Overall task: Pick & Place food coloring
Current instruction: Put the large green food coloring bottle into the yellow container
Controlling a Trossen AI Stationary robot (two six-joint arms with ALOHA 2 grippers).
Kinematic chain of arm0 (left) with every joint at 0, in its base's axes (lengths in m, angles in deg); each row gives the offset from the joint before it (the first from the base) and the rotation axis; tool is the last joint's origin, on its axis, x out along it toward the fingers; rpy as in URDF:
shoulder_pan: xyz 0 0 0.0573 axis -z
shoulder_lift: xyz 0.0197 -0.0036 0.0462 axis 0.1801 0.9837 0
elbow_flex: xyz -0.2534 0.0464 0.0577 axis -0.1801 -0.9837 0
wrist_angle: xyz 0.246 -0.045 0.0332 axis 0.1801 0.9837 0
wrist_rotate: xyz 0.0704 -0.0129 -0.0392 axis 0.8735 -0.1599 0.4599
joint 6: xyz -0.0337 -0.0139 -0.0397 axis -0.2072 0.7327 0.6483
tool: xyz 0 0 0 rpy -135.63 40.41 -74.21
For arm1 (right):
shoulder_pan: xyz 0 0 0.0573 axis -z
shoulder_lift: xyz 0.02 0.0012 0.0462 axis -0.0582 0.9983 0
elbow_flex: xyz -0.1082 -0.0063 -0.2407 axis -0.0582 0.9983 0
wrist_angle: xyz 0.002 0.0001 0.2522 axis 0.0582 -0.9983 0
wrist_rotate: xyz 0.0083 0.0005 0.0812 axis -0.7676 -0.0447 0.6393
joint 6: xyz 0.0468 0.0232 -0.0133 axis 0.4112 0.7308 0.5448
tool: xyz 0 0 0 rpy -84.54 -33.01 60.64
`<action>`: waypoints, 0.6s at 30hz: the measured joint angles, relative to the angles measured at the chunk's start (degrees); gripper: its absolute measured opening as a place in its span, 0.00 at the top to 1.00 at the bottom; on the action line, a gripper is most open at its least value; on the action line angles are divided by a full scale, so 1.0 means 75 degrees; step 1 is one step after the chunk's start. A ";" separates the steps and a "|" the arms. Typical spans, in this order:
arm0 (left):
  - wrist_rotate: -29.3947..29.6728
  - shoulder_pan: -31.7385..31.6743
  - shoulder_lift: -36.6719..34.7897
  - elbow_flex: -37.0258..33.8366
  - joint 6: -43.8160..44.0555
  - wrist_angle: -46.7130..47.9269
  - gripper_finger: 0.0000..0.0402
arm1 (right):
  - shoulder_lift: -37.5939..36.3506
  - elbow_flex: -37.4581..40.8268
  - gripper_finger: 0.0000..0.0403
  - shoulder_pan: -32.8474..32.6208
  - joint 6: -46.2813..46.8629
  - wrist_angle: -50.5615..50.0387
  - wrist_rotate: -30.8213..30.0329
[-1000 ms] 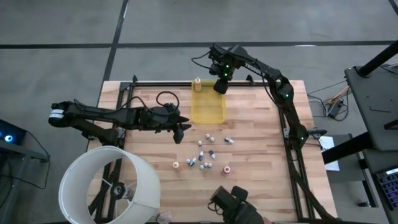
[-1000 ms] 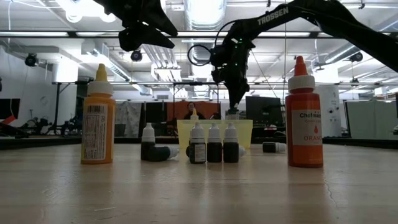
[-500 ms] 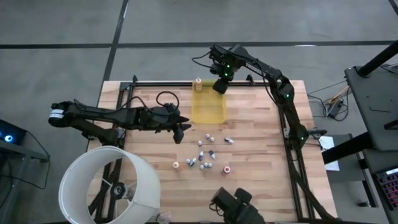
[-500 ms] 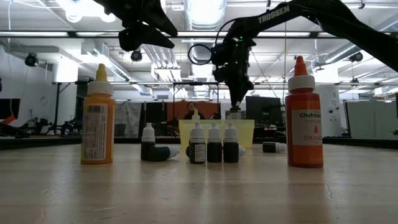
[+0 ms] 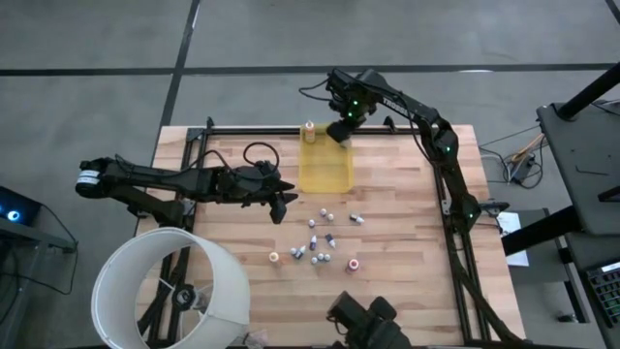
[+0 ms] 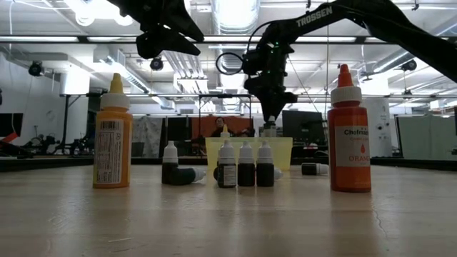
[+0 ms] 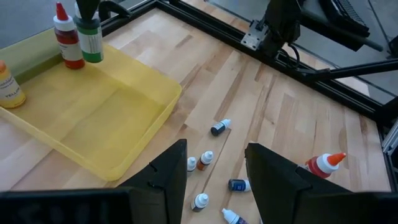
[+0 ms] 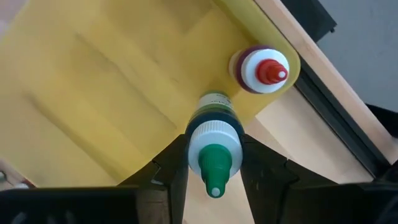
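A translucent yellow tray [image 5: 325, 167] lies at the table's far middle. My right gripper [image 5: 341, 130] hangs over its far right corner, pointing down and shut on a green-capped food coloring bottle [image 8: 214, 118]. A red-tipped bottle [image 8: 263, 70] stands in that corner beside it, and a yellow one [image 5: 309, 130] in the far left corner. Several tiny food coloring bottles [image 5: 318, 240] stand or lie on the wood nearer the front. Left of them, clear of the table, my left gripper [image 5: 282, 205] is open with nothing between its fingers [image 7: 168, 177]. My right gripper pinches the green-capped bottle at its white cap collar [image 8: 214, 134] between its two fingers [image 8: 166, 168], coming from above and pointing down. The bottle hangs upright below the fingers [image 7: 91, 38], inside the tray. Whether its base touches the tray floor I cannot tell.
A large yellow bottle [image 6: 113, 135] and a large orange one [image 6: 350, 135] stand near the front edge. A black frame rail [image 5: 252, 131] runs round the table. A white round shade [image 5: 172, 289] covers the near left corner. Bare wood lies right of the small bottles.
My right gripper has rolled about its own downward line over the tray's far right corner, turning the green-capped bottle with it, without shifting place. It stays shut on the bottle.
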 joint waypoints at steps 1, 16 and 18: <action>-0.0001 0.0000 0.0000 0.0000 0.0000 0.0001 0.66 | 0.0000 0.0000 0.71 0.0000 0.0081 0.0057 0.0000; -0.0001 0.0000 0.0000 0.0000 0.0017 -0.0002 0.66 | 0.0067 0.0404 0.71 -0.0041 0.0446 0.0615 0.0034; 0.0000 0.0000 0.0000 0.0000 0.0017 0.0001 0.66 | 0.0067 0.0530 0.71 -0.0038 0.0457 0.0744 0.0031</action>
